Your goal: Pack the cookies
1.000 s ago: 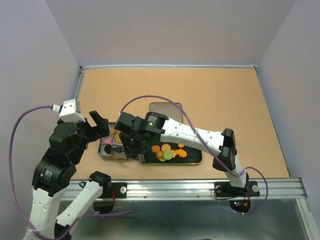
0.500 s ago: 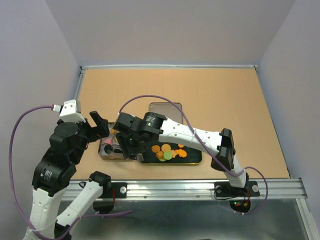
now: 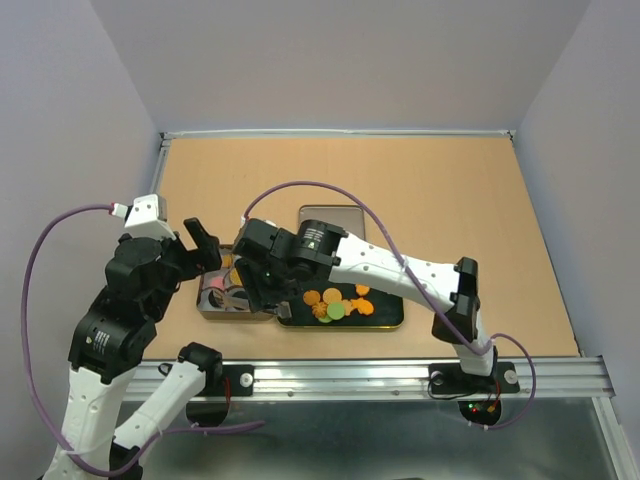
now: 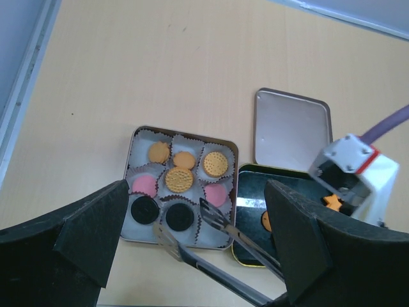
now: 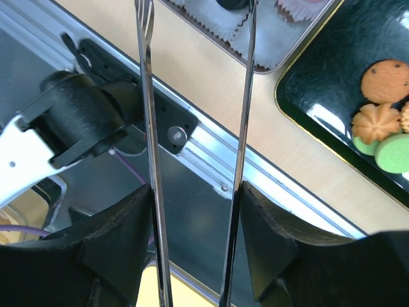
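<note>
The right hand grips a pair of tongs. Their tips are parted and empty over the tin, probably ready for another pick. Some cookies sit in the tin's paper cups, and the rest lie on the black tray just right of it. Above the tin, the left hand hangs spread wide and empty, seemingly keeping clear.

Cookies: orange, pink, black, green. Tray glossy black. Tin silver, liners white. Tongs silver. Table tan.
</note>
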